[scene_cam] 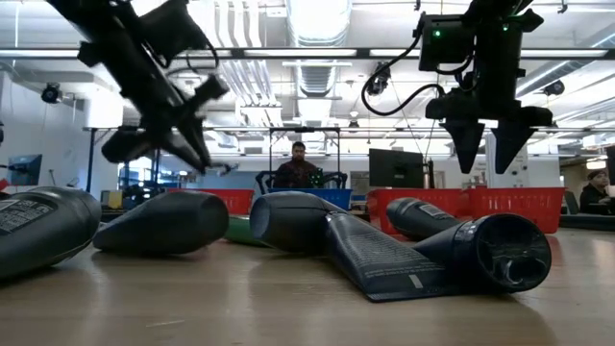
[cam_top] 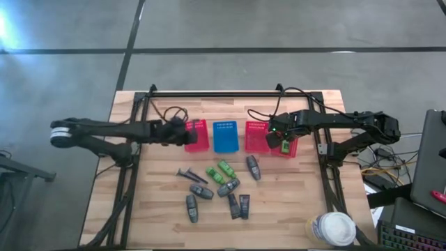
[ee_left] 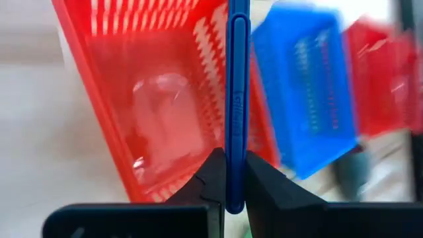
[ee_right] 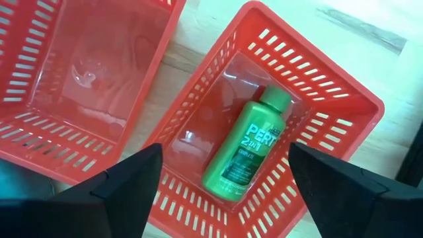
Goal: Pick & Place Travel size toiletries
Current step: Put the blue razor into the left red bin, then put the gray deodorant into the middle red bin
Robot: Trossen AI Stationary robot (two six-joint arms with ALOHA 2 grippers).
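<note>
My left gripper hovers by the left edge of the left red basket, shut on a thin dark blue piece. My right gripper stands open, pointing down over the rightmost red basket. A bright green bottle lies on its side on that basket's floor. A blue basket and another red one stand between. Several toiletries lie on the table nearer the front: grey tubes, green tubes, dark packets and a thin dark piece. My left gripper pinches the thin blue piece at one end between its two fingers. The rest of the piece sticks straight out crosswise to the fingers. It is lifted clear, over the rim of the left red basket.
Black frame rails run along both table sides and the back. A white-lidded container stands at the near right corner, with a keyboard and cables past the right edge. A person sits beyond the far side of the table.
</note>
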